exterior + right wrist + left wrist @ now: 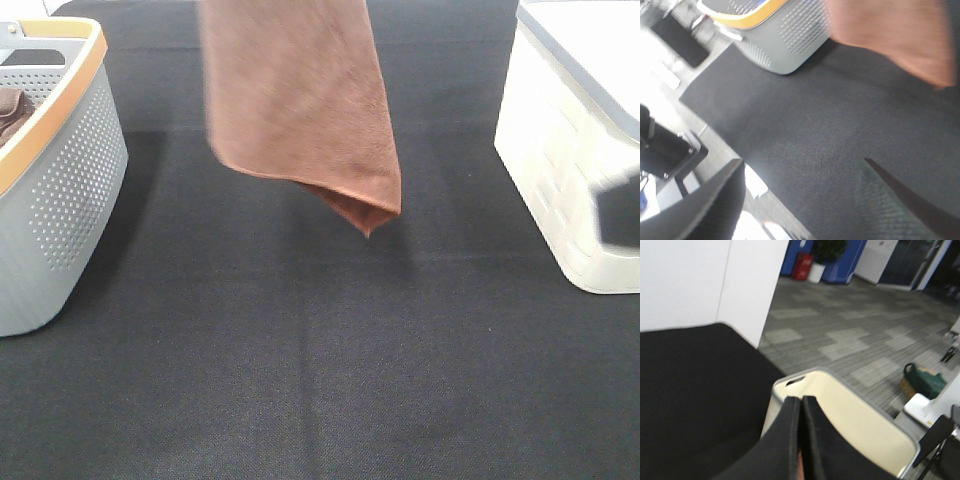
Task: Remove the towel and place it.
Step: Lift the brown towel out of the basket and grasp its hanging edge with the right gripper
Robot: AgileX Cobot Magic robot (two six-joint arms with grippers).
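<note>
The towel (pixel 300 100), a brown cloth, hangs down from above the top edge of the exterior high view over the middle of the black table, its lowest corner clear of the surface. In the left wrist view my left gripper (pixel 801 400) has its two black fingers pressed together, with a sliver of brown cloth between them low down. My right gripper (pixel 802 165) stands open above the table with nothing between its fingers. The towel (pixel 895 35) shows blurred ahead of it. A dark blur at the right edge of the exterior high view is the right arm (pixel 622 208).
A grey perforated basket (pixel 60 190) with an orange rim stands at the left, with another bunched brown cloth (pixel 12 110) inside. A white open-topped bin (pixel 570 150) stands at the right; its cream inside (pixel 850 425) shows beyond my left fingers. Black table cloth (pixel 300 360) covers the table.
</note>
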